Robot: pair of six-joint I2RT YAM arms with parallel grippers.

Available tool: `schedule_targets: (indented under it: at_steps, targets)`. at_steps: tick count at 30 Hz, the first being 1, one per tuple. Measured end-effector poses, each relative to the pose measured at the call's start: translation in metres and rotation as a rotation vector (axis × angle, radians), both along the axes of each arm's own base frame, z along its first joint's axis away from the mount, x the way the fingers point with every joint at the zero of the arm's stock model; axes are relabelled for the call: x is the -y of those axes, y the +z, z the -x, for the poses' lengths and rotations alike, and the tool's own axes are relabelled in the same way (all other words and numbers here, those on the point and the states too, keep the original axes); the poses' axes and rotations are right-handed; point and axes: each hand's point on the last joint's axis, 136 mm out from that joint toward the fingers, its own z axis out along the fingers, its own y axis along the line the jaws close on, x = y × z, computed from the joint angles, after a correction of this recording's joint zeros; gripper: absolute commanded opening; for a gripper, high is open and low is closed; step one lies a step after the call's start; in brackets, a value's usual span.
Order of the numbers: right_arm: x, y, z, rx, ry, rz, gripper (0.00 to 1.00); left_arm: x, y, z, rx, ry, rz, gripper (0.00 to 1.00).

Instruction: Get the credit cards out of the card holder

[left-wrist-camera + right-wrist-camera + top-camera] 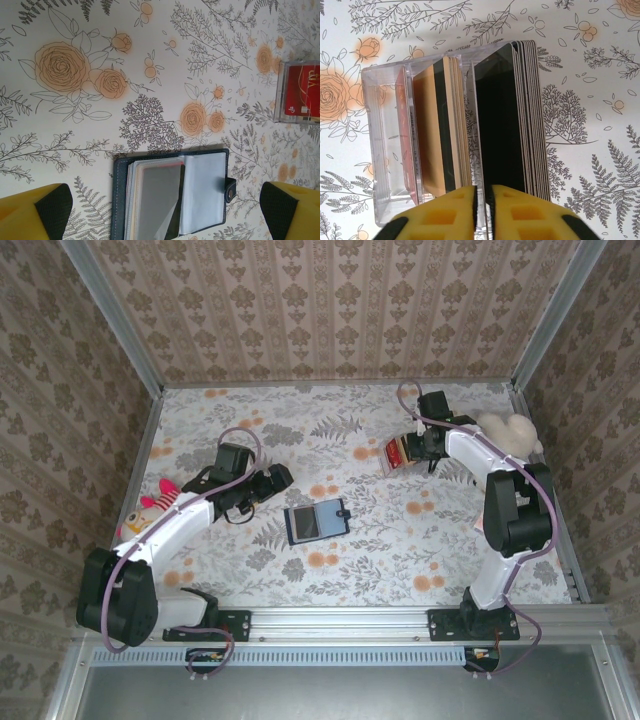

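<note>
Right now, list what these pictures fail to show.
- Left wrist view: the bottom edge cuts off the card holder; reflections on its sleeves hide whether cards remain.
- Right wrist view: the right gripper covers the clear card box's near end; whether it pinches a card is unclear.
- Left wrist view: the red card's finer print is too small to read.

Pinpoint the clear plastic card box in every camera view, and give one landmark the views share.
Top external: the clear plastic card box sits right of centre on the far side of the table, at the right end effector.
Left wrist: at the right edge, upper half, with a red card facing the camera.
Right wrist: centre-left, card stacks standing inside.
Shared landmark: the orange-rose floral tablecloth beneath it.
</note>
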Motion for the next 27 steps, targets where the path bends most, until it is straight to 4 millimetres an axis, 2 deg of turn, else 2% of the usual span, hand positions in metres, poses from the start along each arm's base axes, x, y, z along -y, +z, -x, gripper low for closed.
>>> schedule_targets:
  at_steps: [3,6,11,15,18,22,23,27]
  targets:
    - [0.000,0.003,0.001,0.002,-0.011,-0.006,0.23,0.001,0.000,0.000,0.001,-0.004,0.003,1.00]
    - [0.000,0.015,0.003,0.021,-0.031,-0.020,0.29,0.001,0.001,0.000,0.003,-0.008,0.004,1.00]
    - [-0.001,0.056,0.009,0.106,-0.065,-0.070,0.43,0.001,0.003,0.000,0.010,-0.010,0.005,1.00]
    - [-0.014,0.088,0.021,0.167,-0.059,-0.172,0.51,0.000,0.003,0.004,0.012,-0.013,0.003,0.96]
    - [-0.036,0.093,0.041,0.165,-0.027,-0.282,0.54,0.000,-0.003,0.009,0.002,-0.018,-0.007,0.92]
    - [-0.088,0.082,0.073,0.100,0.066,-0.420,0.56,0.008,-0.015,0.024,-0.032,-0.048,-0.020,0.85]
    - [-0.106,0.077,0.083,0.072,0.102,-0.449,0.56,0.012,-0.017,0.029,-0.041,-0.062,-0.021,0.82]
    - [-0.161,0.065,0.113,-0.007,0.201,-0.532,0.52,0.023,-0.028,0.045,-0.074,-0.095,-0.022,0.73]
